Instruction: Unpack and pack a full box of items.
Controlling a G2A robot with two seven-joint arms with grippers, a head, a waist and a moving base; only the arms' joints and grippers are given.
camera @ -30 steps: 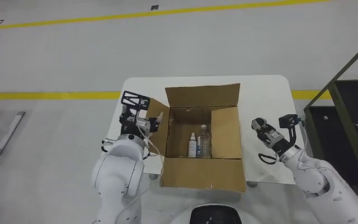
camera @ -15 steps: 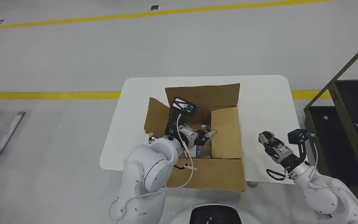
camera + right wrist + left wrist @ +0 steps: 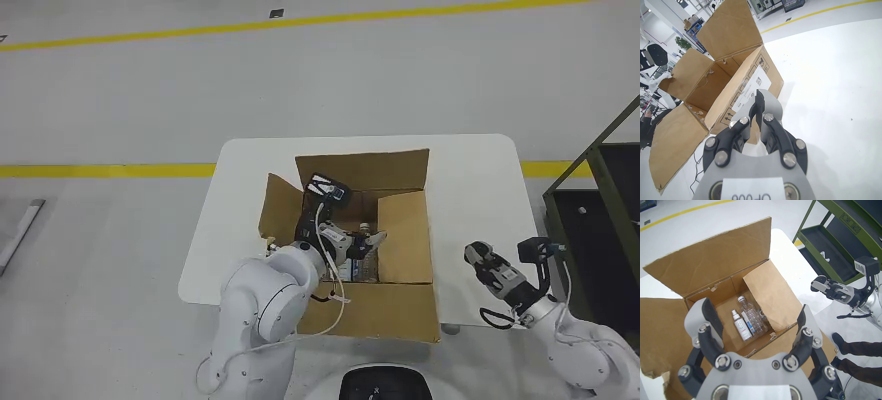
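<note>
An open cardboard box (image 3: 365,305) stands on the white table (image 3: 470,170) with its flaps spread out. On its floor lie a white spray bottle (image 3: 740,326) and a clear plastic bottle (image 3: 753,318) side by side, with a small round item (image 3: 762,313) beside them. My left gripper (image 3: 757,317) hangs open above the box's inside (image 3: 362,245), holding nothing. My right gripper (image 3: 758,99) is shut and empty. It sits above the table's right side, to the right of the box's labelled side wall (image 3: 753,83).
A green metal shelf rack (image 3: 600,200) stands close to the right of the table, also (image 3: 829,247). The box's right inner flap (image 3: 770,300) leans over part of the box floor. Bare table surface lies right of the box (image 3: 829,85).
My left arm swung from the box's left side to above its opening, gripper open. My right gripper drew back toward the front right, still over the table.
</note>
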